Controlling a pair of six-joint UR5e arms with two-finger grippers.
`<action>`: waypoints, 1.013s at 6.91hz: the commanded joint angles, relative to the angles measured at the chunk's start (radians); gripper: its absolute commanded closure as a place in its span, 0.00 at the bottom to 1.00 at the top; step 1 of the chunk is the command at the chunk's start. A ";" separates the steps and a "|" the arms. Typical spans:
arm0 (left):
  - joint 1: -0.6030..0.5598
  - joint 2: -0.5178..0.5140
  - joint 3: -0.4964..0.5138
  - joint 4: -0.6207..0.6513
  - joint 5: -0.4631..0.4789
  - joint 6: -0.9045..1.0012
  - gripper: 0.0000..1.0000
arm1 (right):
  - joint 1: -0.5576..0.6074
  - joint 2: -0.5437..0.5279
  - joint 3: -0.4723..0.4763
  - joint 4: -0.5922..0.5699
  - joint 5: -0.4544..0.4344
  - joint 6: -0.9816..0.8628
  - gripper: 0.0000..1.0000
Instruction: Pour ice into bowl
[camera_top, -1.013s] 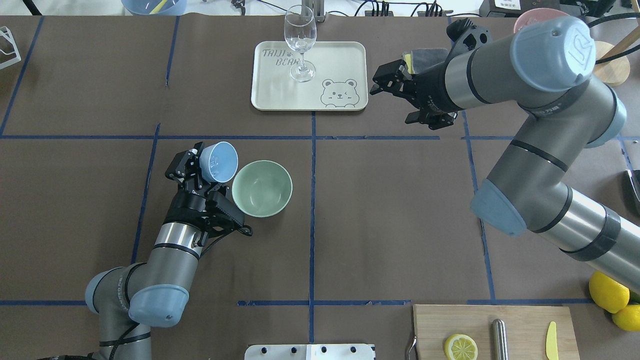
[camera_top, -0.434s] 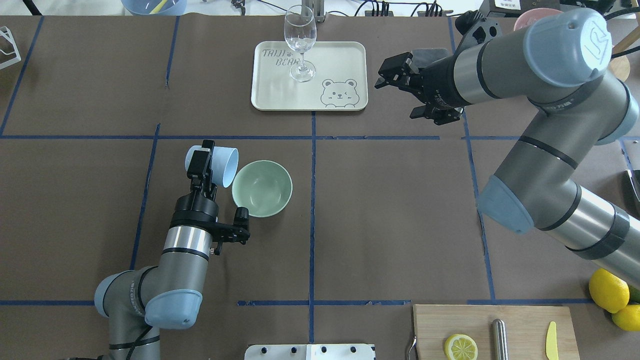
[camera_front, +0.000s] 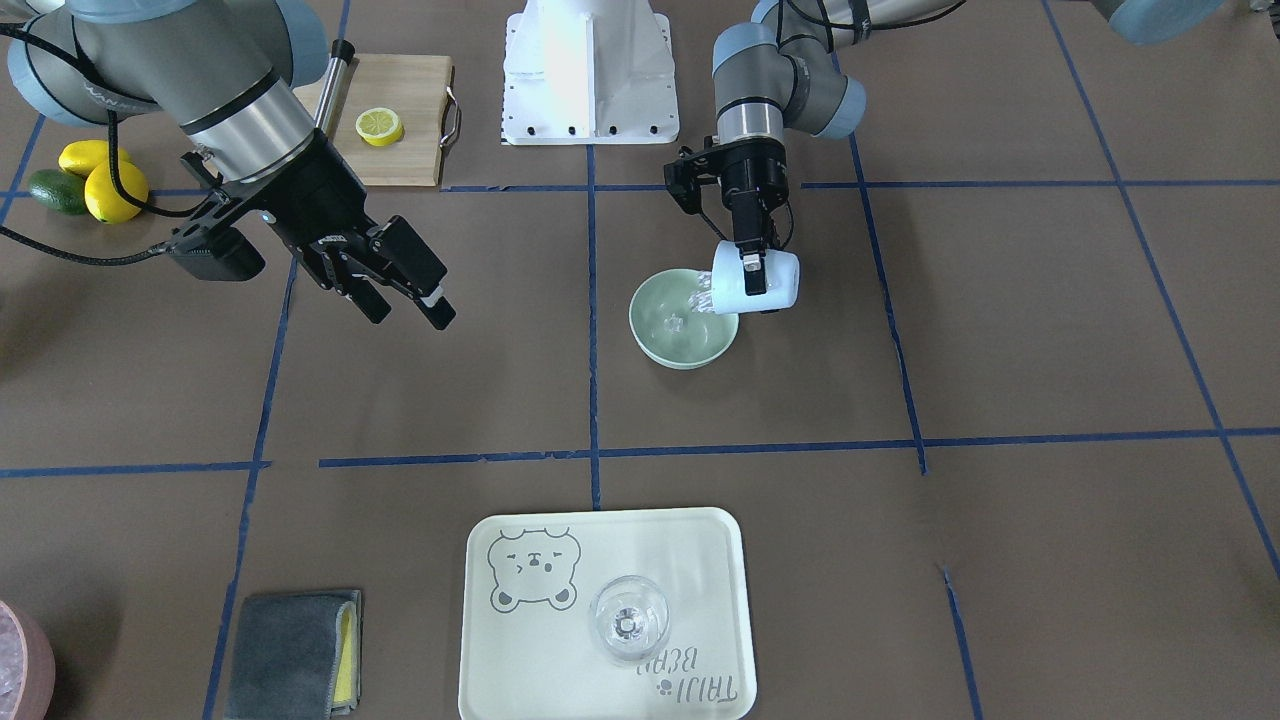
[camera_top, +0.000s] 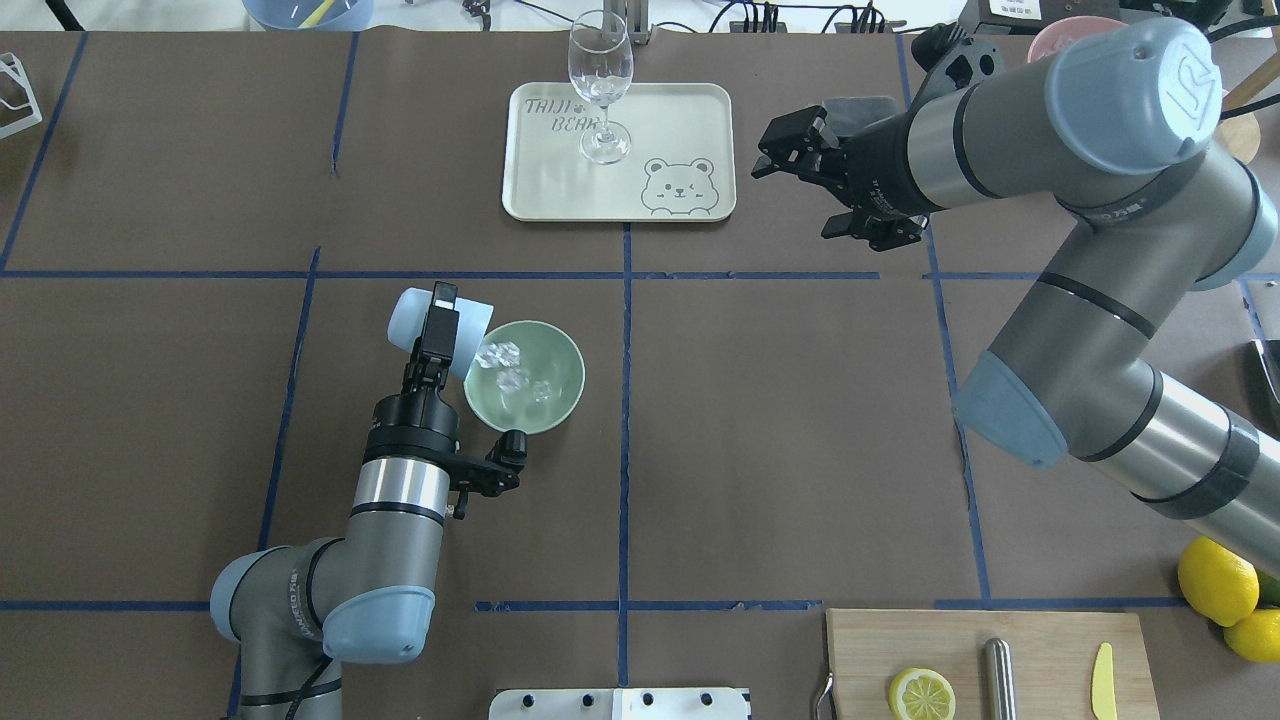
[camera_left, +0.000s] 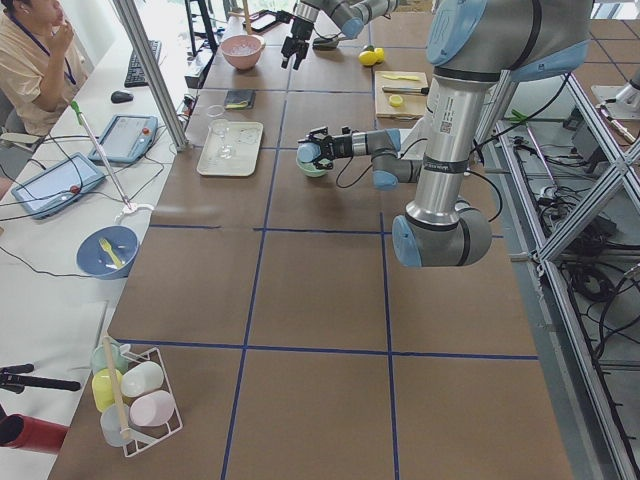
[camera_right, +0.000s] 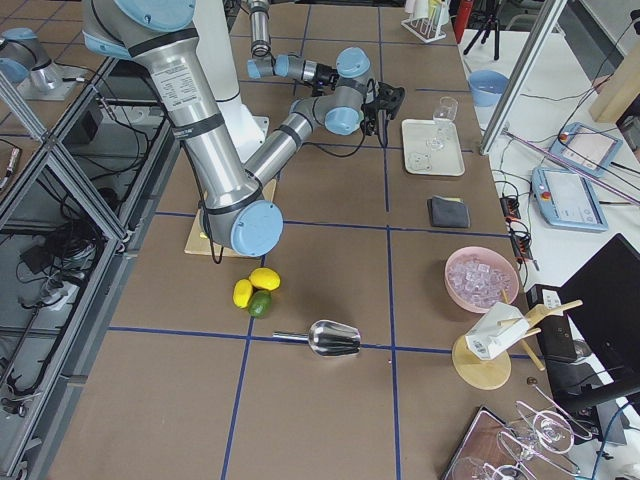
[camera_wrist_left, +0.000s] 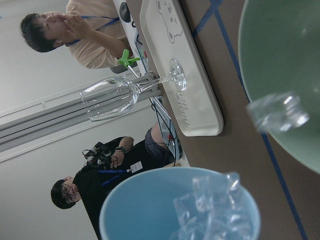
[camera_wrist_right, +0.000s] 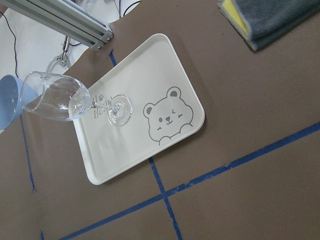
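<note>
Cup (camera_top: 405, 318), light blue, tipped on its side left of centre in the overhead view, clamped between the fingers of the left gripper (camera_top: 440, 305), mouth at the left rim of the mint-green bowl (camera_top: 565, 390). Just right of that, ice (camera_top: 512, 378) spilling out: several cubes in the bowl, more lodged in the cup's mouth on the left wrist view. Best to tilt further slowly, holding the mouth over the bowl's hollow so no cube skips past the rim, without nudging the bowl. Farther right, toward the top of the frame, tray (camera_top: 690, 110) with wine glass (camera_top: 600, 70), then right gripper (camera_top: 775, 150), jaws apart and empty, well apart from the pour.
</note>
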 joint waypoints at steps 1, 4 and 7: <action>0.014 0.000 0.016 0.005 0.043 0.082 1.00 | 0.001 -0.001 0.002 0.000 0.001 0.005 0.00; 0.017 -0.002 0.011 -0.095 0.045 0.034 1.00 | 0.001 -0.002 -0.001 0.000 0.001 0.004 0.00; 0.006 0.017 0.013 -0.486 0.040 -0.141 1.00 | 0.001 0.001 -0.001 0.003 -0.001 -0.002 0.00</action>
